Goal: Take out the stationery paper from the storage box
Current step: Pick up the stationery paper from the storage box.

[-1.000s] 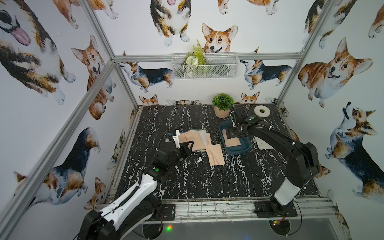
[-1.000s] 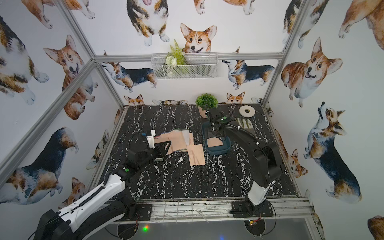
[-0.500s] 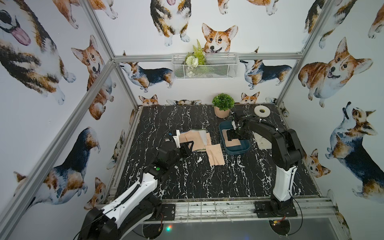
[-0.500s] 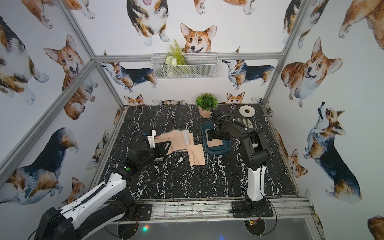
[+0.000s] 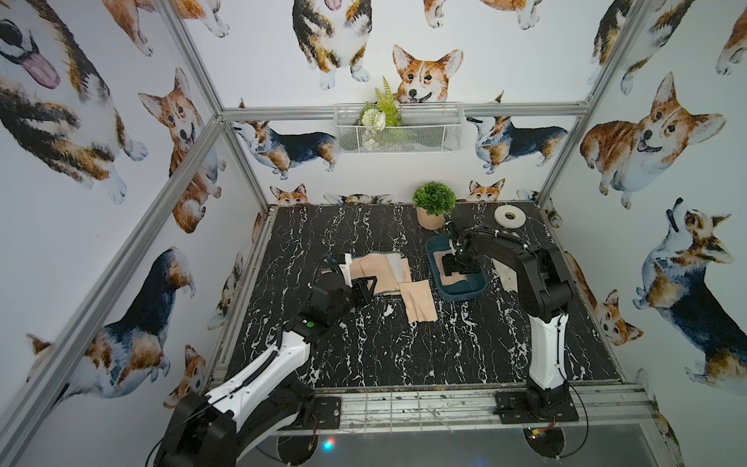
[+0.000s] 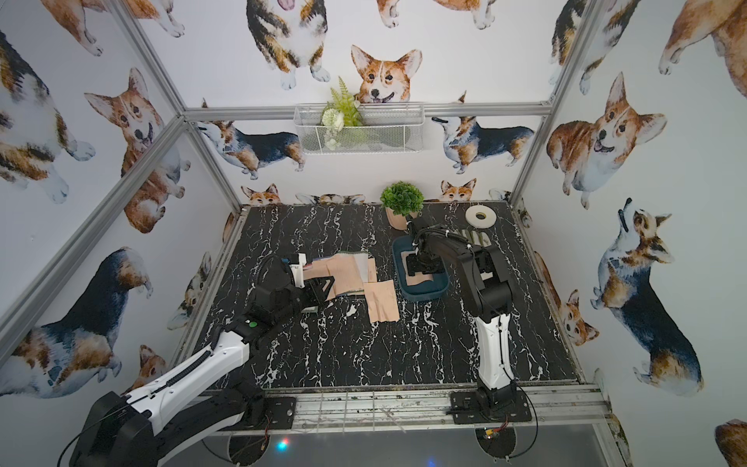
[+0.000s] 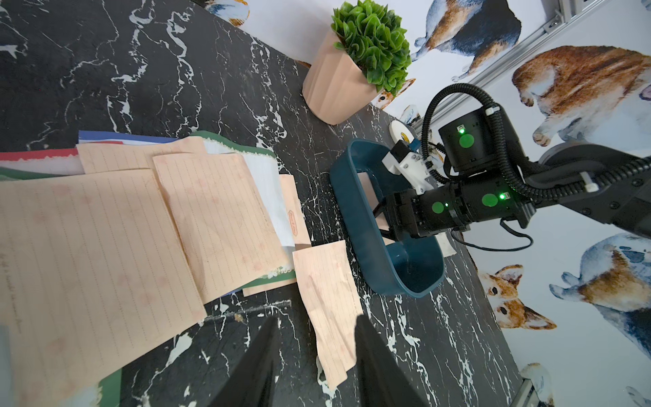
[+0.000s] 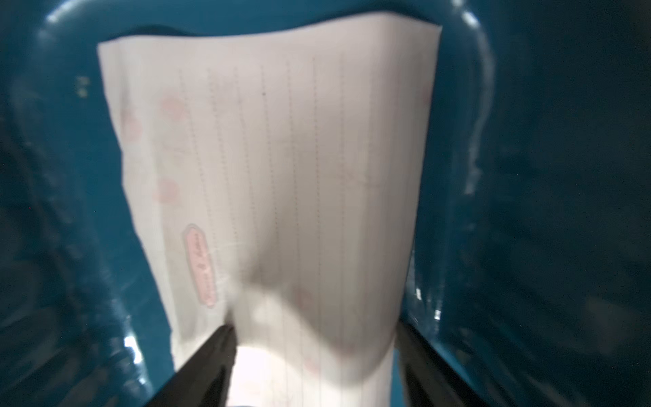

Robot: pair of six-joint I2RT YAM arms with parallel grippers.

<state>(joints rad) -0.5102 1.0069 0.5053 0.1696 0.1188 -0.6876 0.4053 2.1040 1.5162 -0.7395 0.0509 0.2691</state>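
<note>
The step in hand was lifting another sheet point(image 8: 281, 158) out of the box point(image 5: 461, 294), which sat toward the far right corner of the desk point(image 5: 364, 364), just in front of the plant point(image 5: 433, 198). The right gripper point(image 8: 315, 326) was down inside the box. Its jaws stood apart on the sheet, one finger pressing on the paper and the other at its edge, and the paper humped up between them. It did not look pinched yet.

Most of the paper was already out. A pile point(image 5: 380, 271) lay fanned near the desk's middle, with one loose sheet point(image 5: 418, 301) between it and the box. The left gripper point(image 7: 315, 320) hovered by the pile's near edge, jaws parted and holding nothing.

Next, I judged, the right jaws needed to come together on the raised fold and then rise straight up, clear of the box wall. Thin paper could slip free or crease, so a light squeeze would suit.
</note>
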